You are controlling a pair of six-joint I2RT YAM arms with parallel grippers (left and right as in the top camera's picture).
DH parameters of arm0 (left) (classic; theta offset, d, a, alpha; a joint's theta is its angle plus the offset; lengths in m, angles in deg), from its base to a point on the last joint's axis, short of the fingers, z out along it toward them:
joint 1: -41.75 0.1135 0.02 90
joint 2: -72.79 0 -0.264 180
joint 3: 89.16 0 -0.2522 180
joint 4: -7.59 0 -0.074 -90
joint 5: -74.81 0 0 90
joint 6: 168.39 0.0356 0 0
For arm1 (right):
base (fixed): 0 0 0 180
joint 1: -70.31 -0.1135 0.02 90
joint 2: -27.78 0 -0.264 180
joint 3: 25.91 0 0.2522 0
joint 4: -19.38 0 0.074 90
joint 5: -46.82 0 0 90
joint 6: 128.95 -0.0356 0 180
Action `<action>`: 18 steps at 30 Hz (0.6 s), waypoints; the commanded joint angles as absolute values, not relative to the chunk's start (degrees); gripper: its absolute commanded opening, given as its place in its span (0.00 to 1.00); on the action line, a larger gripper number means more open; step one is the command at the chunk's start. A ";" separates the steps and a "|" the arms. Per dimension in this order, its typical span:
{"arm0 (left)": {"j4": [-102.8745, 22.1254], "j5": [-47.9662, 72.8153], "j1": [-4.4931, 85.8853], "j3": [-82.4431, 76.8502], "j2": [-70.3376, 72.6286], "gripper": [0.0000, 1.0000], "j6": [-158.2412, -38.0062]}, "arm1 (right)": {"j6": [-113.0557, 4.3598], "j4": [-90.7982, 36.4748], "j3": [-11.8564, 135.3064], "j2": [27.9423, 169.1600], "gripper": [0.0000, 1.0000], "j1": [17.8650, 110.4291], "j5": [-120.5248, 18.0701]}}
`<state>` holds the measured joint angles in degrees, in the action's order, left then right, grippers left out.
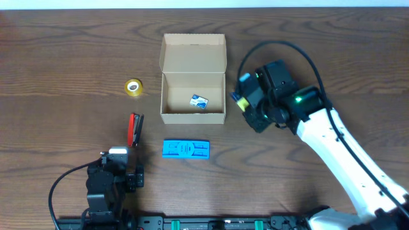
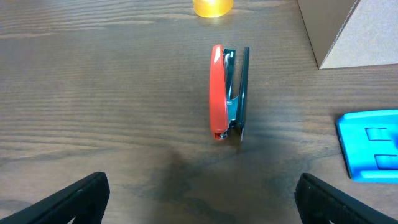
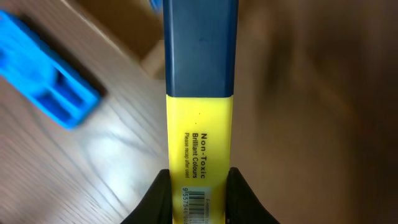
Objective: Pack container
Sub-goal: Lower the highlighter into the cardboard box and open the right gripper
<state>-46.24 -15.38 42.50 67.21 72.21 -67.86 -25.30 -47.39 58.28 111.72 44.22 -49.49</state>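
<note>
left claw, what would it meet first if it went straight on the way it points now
Most likely the red stapler, lying on its side dead ahead of the open left claw; the yellow tape roll sits beyond. Height above the table is unclear.

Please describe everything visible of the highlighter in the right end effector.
The highlighter has a yellow, plastic-looking body and a dark blue cap. Black print reads "Non-Toxic Brilliant Colours" above a barcode. The right end effector grips its yellow end between both fingers, cap pointing away. It is held beside the open cardboard box.
</note>
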 commanded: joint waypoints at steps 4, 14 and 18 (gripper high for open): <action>-46.44 -15.22 42.85 67.98 72.58 0.95 -68.13 | -26.11 -44.00 65.60 115.50 0.06 38.87 -50.17; -46.44 -15.22 42.85 67.98 72.58 0.95 -68.13 | -22.87 -40.64 79.79 135.00 0.04 33.93 -51.48; -46.44 -15.22 42.85 67.98 72.58 0.95 -68.13 | -20.64 -40.22 82.50 140.27 0.05 32.79 -50.69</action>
